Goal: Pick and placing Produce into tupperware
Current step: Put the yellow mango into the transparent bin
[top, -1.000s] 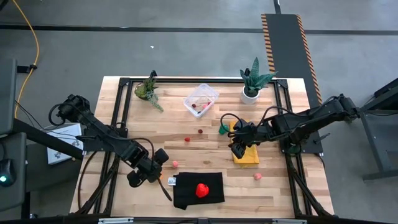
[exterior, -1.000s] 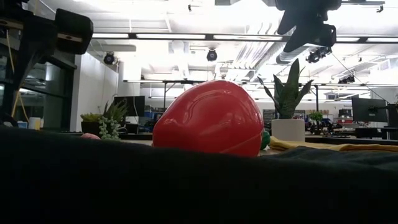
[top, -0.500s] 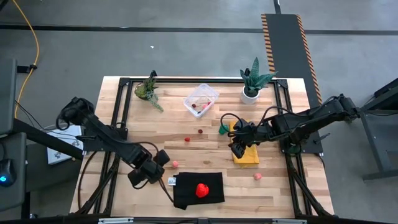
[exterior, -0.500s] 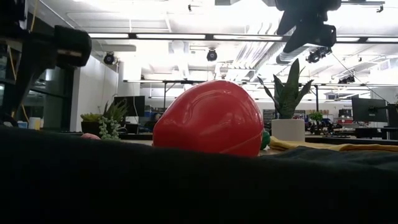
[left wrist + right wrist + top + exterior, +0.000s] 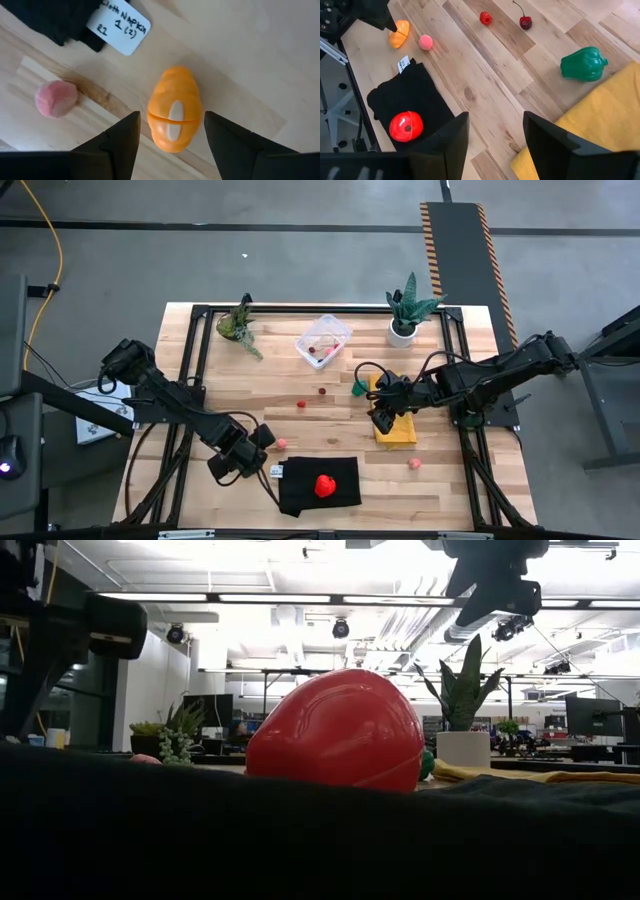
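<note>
Orange piece (image 5: 174, 116) lies on the bare wood between my left gripper (image 5: 170, 137) fingers, which stand wide apart on either side of it, not touching; nothing gripped. It has a pale oval patch and a seam across it. Just beside it, a white tag (image 5: 125, 26) on the corner of the black cloth (image 5: 60, 17) reads "Cloth Napkin 1 (2)" and "R2". A pink ball (image 5: 56, 98) sits near the orange piece, on the wood.

Red tomato-like piece (image 5: 324, 485) rests on the black cloth. Clear tub (image 5: 323, 340) stands at the far side of the table (image 5: 450, 480), well apart, small red pieces inside.

My right gripper (image 5: 381, 418) hangs over the yellow cloth (image 5: 396, 428), fingers parted, empty; green pepper (image 5: 583, 64) near its edge.
</note>
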Robot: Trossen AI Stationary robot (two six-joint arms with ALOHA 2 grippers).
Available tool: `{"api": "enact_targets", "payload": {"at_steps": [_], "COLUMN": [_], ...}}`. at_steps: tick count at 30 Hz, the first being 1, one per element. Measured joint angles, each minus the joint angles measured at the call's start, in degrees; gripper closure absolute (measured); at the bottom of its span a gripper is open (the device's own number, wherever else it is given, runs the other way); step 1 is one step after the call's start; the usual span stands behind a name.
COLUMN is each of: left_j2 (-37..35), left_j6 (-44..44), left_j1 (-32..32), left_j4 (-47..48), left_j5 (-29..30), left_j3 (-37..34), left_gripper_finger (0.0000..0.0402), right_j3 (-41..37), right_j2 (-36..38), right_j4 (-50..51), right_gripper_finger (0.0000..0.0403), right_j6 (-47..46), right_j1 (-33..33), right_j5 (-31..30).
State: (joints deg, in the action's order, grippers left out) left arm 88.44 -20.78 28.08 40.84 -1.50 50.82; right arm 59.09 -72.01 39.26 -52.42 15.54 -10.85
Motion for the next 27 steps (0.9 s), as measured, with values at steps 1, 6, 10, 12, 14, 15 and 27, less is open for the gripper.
{"api": "enact_targets", "payload": {"at_steps": [1, 6, 10, 12, 14, 15, 27], "left_j2": [0.0, 0.0, 0.0, 0.0, 0.0, 0.0, 0.0], "left_j6": [0.0, 0.0, 0.0, 0.0, 0.0, 0.0, -1.6], "left_j1": [0.0, 0.0, 0.0, 0.0, 0.0, 0.0, 0.0], "left_j4": [-0.2, -0.7, -1.2, -1.9, -2.7, -3.1, -4.8], "left_j5": [0.0, -0.2, -0.2, -0.2, -0.2, -0.1, 0.0], "left_j3": [-0.4, -1.9, -2.8, -3.0, -3.0, -3.0, -3.0], "left_gripper_finger": [0.0190, 0.0190, 0.0192, 0.0192, 0.0192, 0.0192, 0.0192], "right_j3": [0.0, 0.0, 0.0, 0.0, 0.0, 0.0, 0.0], "right_j2": [0.0, 0.0, 0.0, 0.0, 0.0, 0.0, 0.0], "right_j4": [0.1, 0.3, 0.4, 0.4, 0.4, 0.4, 0.4], "right_gripper_finger": [0.0226, 0.0226, 0.0226, 0.0226, 0.0226, 0.0226, 0.0226], "right_j6": [0.0, 0.4, 0.4, 0.4, 0.4, 0.4, 1.0], "right_j1": [0.0, 0.0, 0.0, 0.0, 0.0, 0.0, 0.0], "right_j5": [0.0, 0.0, 0.0, 0.0, -0.1, -0.3, -1.0]}}
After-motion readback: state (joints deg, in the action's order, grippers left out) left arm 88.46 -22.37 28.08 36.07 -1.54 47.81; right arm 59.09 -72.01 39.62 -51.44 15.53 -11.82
